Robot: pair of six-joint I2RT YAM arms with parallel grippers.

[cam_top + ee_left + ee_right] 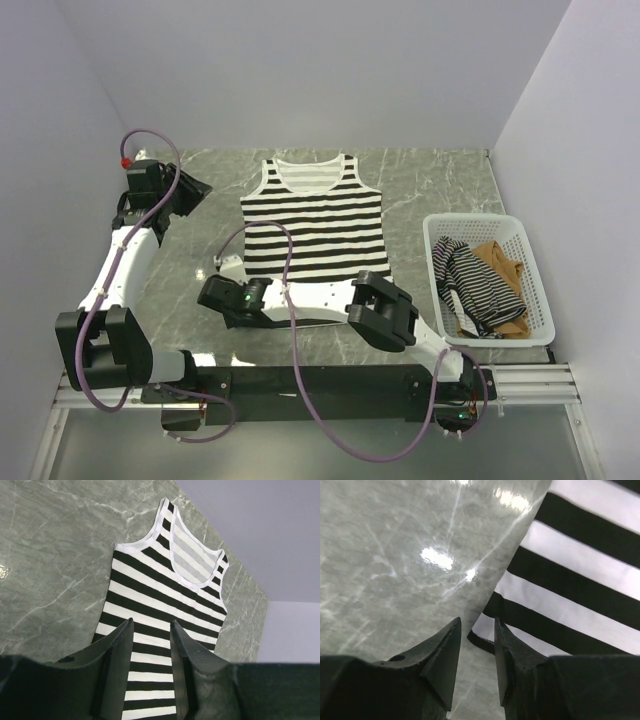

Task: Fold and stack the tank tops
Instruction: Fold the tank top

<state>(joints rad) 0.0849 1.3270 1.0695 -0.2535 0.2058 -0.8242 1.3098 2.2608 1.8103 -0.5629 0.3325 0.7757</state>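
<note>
Parted, seemingly empty: left gripper (151, 622) near striped top (315, 225), right gripper (477, 621) at its hem.

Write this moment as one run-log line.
wide-striped tank top flat | right pincer open at its hem | left pincer open | thin-striped top, tan top in basket

L arm (118, 262) & R arm (325, 297): white shells, black joint blocks, purple-grey cables (290, 330) looping alongside. Red cap (126, 160) nr L wrist, green LED (247, 297) on R. L gripper (151, 630) & R gripper (477, 630): matte black, pointed tips.
</note>
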